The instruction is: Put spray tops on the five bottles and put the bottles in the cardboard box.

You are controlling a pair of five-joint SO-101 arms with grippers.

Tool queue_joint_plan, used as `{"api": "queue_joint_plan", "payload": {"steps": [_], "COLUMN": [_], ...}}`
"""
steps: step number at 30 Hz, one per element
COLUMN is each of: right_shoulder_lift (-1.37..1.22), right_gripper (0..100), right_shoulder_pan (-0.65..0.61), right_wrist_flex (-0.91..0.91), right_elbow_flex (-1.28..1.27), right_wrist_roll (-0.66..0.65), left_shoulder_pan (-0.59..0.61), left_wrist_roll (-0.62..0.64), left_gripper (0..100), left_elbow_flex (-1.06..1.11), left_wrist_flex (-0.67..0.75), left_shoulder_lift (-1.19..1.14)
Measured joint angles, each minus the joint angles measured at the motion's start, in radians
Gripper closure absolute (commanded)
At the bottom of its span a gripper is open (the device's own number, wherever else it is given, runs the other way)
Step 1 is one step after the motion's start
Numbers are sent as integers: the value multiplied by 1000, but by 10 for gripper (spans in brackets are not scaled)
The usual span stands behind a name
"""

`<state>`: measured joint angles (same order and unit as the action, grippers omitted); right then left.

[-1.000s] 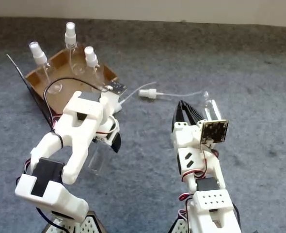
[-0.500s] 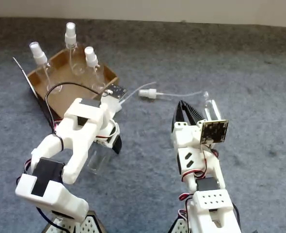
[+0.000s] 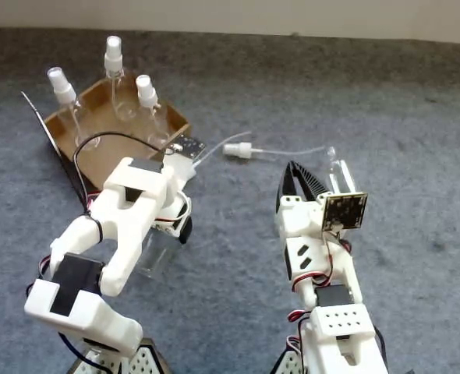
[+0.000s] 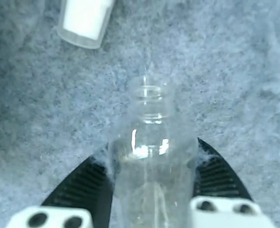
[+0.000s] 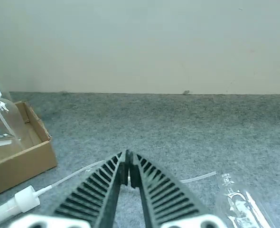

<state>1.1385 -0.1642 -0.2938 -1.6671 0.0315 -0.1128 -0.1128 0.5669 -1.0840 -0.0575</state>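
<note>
In the high view, the left gripper (image 4: 153,151) has eased slightly lower, away from the box (image 3: 62,118), clenching a capless bottle (image 4: 152,190). The right gripper (image 5: 129,166) stays closed and empty.

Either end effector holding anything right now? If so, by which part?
Left end effector grips the uncapped clear bottle across its body, below the shoulder, with the neck sticking out past the fingertips. Right end effector is shut on nothing.

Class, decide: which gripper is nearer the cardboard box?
Left. The left gripper, shut on a bottle, sits beside the cardboard box; the right gripper is farther off, past the loose spray top.
</note>
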Motion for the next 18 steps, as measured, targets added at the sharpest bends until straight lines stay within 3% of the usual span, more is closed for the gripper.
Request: {"api": "queue_joint_plan", "payload": {"steps": [11,18], "right_shoulder_lift": [0,0], "right_gripper": [995,995], "right_shoulder_pan": [0,0], "right_wrist_flex": [0,0], "right_elbow_flex": [0,0], "right_wrist_roll": [0,0], "left_shoulder_pan": [-15,-98], "left_wrist_roll": [0,-3], "left_gripper": [944,944], "left_elbow_flex": [0,2], "left_wrist_flex": [2,2], "left_shoulder_lift": [26,229]}}
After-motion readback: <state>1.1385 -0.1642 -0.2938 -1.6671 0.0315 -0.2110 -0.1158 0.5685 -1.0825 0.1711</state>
